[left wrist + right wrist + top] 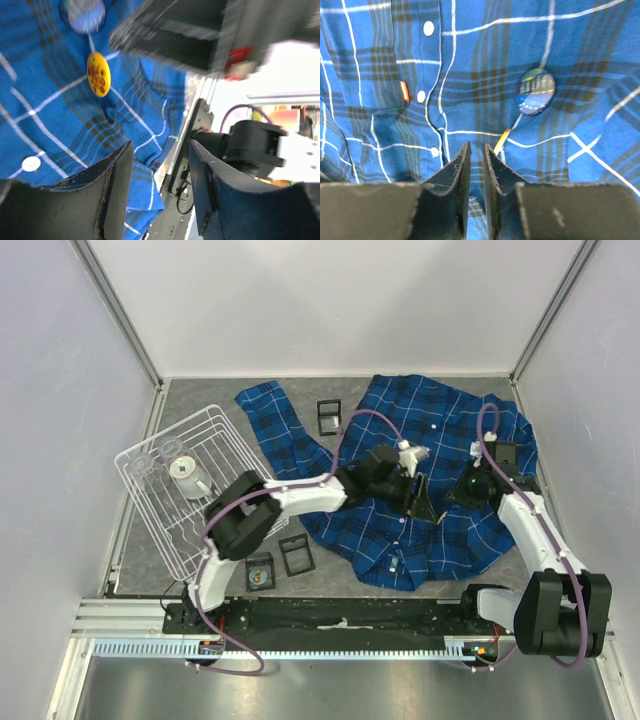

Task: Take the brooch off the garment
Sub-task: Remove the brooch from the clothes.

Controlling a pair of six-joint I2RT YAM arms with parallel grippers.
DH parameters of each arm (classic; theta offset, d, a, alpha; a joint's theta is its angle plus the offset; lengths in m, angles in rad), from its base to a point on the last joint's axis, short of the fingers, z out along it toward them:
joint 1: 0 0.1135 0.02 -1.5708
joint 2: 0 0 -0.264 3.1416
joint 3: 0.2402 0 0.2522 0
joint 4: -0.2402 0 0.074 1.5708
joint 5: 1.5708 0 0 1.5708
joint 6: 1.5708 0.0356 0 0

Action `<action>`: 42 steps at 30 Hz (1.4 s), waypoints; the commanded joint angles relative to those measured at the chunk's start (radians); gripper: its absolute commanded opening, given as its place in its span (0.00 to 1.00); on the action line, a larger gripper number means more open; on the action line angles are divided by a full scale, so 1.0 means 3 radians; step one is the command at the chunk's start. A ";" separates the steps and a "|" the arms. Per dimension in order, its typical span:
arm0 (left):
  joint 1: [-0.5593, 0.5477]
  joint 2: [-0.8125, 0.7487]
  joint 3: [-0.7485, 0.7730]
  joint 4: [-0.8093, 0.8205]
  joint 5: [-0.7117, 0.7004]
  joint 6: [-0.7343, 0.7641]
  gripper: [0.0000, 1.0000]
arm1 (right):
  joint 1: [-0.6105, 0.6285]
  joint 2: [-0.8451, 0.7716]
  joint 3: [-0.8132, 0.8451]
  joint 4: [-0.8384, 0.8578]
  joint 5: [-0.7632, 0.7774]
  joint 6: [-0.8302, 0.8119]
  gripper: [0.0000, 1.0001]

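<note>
The garment (440,420) is a bright blue plaid shirt spread on the table's right half. A round yellow brooch (98,74) is pinned to it, with a round bluish brooch (86,12) just above. In the right wrist view the bluish brooch (536,91) faces up and the yellow brooch (502,140) shows edge-on beside my right fingertip. My left gripper (160,150) is open and empty, close over the shirt (45,125), below and to the right of the yellow brooch. My right gripper (476,150) is nearly closed, empty, just over the cloth (485,45). Both grippers, left (418,495) and right (463,490), meet mid-shirt.
A white wire rack (225,435) holding a cup (186,472) stands at the left. Black square frames lie behind the shirt (329,417) and near the front (296,554). White walls enclose the table.
</note>
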 commanded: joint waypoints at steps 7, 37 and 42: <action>0.0257 -0.0576 -0.0391 0.0450 -0.0050 -0.0044 0.55 | 0.0460 0.0514 0.0068 0.0270 0.0076 0.0033 0.19; 0.0369 -0.0401 -0.0305 0.0476 0.0165 -0.0198 0.54 | 0.0655 0.0724 -0.0157 0.0076 0.0664 0.0146 0.44; 0.0400 -0.0371 -0.0299 0.0476 0.0211 -0.0197 0.54 | 0.0721 0.0816 -0.0157 0.0127 0.0746 0.0130 0.54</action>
